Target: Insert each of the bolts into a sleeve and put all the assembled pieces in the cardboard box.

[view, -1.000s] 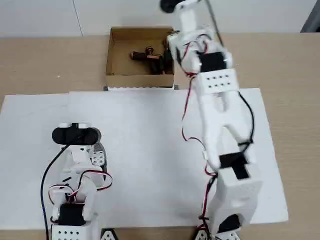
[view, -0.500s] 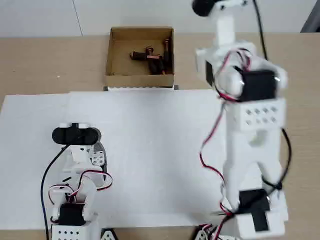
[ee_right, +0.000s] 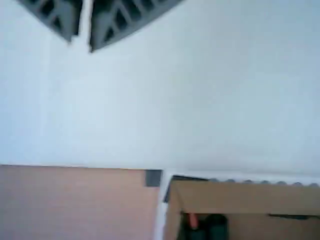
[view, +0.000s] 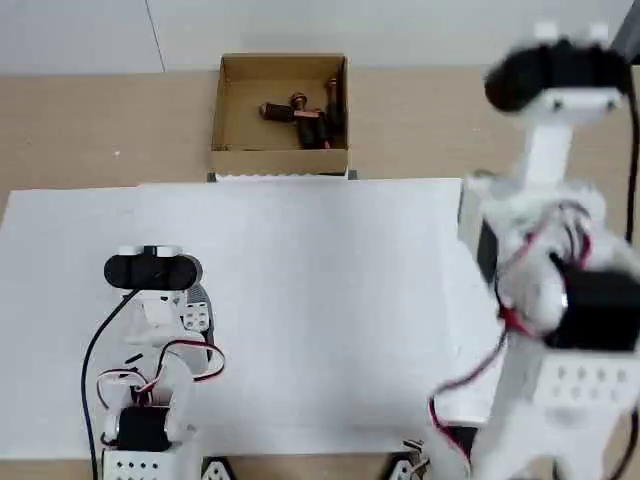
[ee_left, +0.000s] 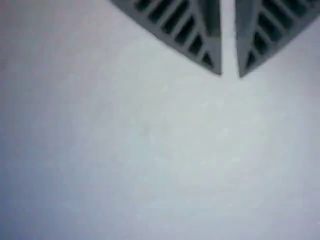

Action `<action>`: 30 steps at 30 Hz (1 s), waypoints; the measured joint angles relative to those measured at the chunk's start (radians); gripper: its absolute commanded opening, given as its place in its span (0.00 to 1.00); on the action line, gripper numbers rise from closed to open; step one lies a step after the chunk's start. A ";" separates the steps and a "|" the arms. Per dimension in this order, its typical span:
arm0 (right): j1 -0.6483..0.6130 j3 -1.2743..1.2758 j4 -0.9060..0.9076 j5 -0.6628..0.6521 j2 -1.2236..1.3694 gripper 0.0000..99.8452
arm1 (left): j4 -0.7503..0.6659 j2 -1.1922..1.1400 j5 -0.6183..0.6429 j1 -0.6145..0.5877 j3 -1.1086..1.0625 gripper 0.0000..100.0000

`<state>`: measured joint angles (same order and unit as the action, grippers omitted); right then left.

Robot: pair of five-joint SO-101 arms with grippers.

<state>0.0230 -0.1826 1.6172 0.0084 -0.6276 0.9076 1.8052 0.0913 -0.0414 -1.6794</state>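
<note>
Bolts in sleeves (view: 305, 112): dark, coppery cluster lying inside the cardboard box (view: 280, 160), toward its right wall.

Left gripper (ee_left: 230, 75): jaws nearly together with nothing between them, over the white sheet (view: 300, 300), well to the near side of the box.

Right gripper (ee_right: 80, 44): likewise pinched to a slit and empty, above the sheet, with a near corner of the box beyond it.

Right arm (view: 560, 300): raised, well off to the box's right.

Hazards, as I judge them: a low swing toward the box could clip its wall and shove it. Loose wiring could snag. A stray piece under that arm would go unnoticed.

Surface: sheet abutting the box's near wall, on a wooden table (view: 80, 130).

Room: pale surface (view: 100, 30) behind the box.
</note>
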 measured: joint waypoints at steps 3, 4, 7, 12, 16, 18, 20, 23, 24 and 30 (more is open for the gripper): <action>0.034 0.206 -0.097 0.000 -0.138 0.00 | 0.000 0.000 0.000 0.000 0.000 0.01; 0.038 0.275 -0.132 0.000 -0.181 0.00 | 0.000 0.000 0.000 0.000 0.000 0.01; 0.046 0.489 -0.245 0.000 -0.305 0.00 | 0.000 0.000 0.000 0.000 0.000 0.01; 0.049 0.822 -0.436 0.000 -0.486 0.00 | 0.000 0.000 0.000 0.000 0.000 0.01; 0.048 1.051 -0.559 0.000 -0.589 0.00 | 0.000 0.000 0.000 0.000 0.000 0.01; 0.046 1.152 -0.612 0.000 -0.631 0.00 | 0.000 0.000 0.000 0.000 0.000 0.01; 0.046 1.246 -0.660 0.000 -0.666 0.00 | 0.000 0.000 0.000 0.000 0.000 0.01; 0.046 1.396 -0.756 0.000 -0.721 0.00 | 0.000 0.000 0.000 0.000 0.000 0.01; 0.046 1.445 -0.787 0.000 -0.741 0.00 | 0.000 0.000 0.000 0.000 0.000 0.01; 0.048 1.700 -0.881 0.000 -0.907 0.00 | 0.000 0.000 0.000 0.000 0.000 0.01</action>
<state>0.0706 1.5175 0.7365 0.0084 -1.5344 0.9076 1.8052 0.0913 -0.0414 -1.6794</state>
